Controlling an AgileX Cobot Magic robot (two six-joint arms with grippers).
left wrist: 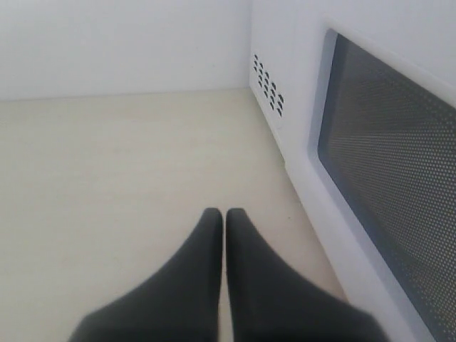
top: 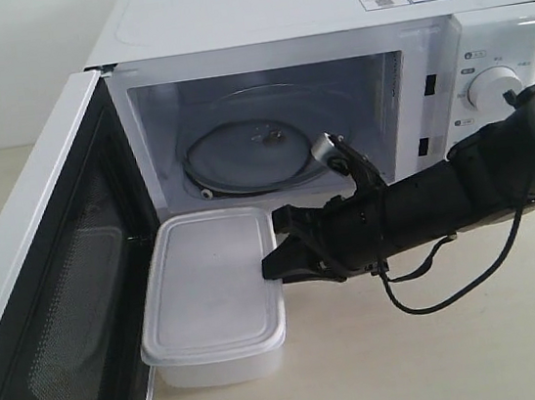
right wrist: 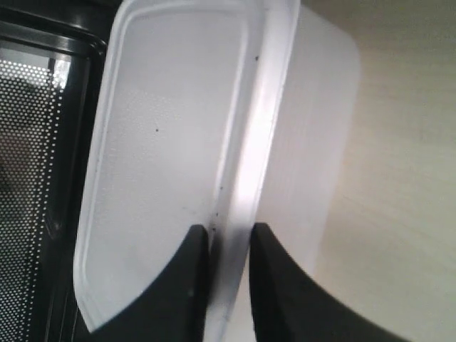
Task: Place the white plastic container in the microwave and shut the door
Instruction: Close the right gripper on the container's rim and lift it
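Placement pending: white plastic container (top: 210, 286) sits on the counter (top: 446, 354) just near of the microwave (top: 321, 5) cavity, right of the open door (top: 56, 317); right claw (right wrist: 229, 235) clamps its right rim; left claw (left wrist: 225, 214) is pinched closed, empty; insertion and door closing are not yet done.
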